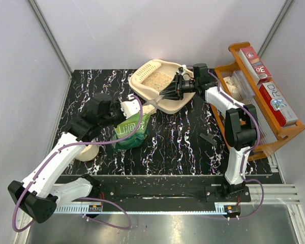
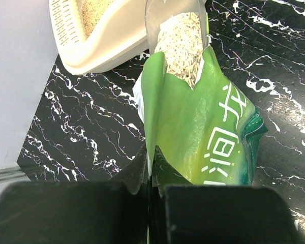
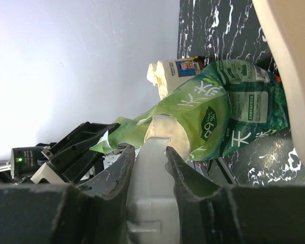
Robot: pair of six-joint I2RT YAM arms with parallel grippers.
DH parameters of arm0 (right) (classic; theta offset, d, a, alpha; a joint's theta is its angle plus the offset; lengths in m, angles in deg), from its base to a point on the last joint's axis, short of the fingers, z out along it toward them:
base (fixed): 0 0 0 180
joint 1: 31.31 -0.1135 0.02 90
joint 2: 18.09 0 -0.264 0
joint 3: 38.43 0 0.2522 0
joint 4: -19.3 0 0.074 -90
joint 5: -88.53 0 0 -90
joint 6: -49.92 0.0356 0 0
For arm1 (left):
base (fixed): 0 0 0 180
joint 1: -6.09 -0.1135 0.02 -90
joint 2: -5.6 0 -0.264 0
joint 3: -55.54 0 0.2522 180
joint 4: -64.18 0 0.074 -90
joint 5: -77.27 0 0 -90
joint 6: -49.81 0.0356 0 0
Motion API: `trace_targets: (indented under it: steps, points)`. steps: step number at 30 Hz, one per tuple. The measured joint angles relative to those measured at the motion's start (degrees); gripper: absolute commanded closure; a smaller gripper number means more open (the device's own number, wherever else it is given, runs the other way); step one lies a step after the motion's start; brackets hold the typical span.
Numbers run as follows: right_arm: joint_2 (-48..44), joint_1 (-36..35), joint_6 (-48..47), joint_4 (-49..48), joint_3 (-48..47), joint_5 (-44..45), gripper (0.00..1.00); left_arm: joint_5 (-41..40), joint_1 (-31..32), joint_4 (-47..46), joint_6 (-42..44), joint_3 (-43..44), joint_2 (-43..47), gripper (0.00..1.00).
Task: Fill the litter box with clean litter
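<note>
litter box [image 1: 169, 105] sits at the back of the table [image 1: 183, 137], with some litter [image 1: 155, 80] in it. left gripper [image 2: 149, 183] is clamped on the bag [image 2: 203, 132] lip, i'd say to keep its mouth up and open. right gripper [image 3: 150, 162] grips the scoop [image 2: 175, 35] by its handle. the bowl is heaped at the bag mouth, just beside the box, likely for tipping in.

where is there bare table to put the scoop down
The widest bare patch of table lies between the green bag and the right arm, on the near side of the litter box. The far left corner beside the litter box is free too. It is crowded where the scoop meets the bag, and along the wooden rack.
</note>
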Motion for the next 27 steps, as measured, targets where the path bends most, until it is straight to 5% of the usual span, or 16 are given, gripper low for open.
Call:
trace_targets:
  steps: [8,27]
  points:
    - [0.2,1.6,5.5,-10.1,1.5,-3.6,1.00,-0.4,0.0,0.0,0.1,0.0,0.0,1.00]
    - [1.6,2.6,10.1,-17.0,3.1,-6.5,1.00,-1.7,0.0,0.0,0.3,0.0,0.0,1.00]
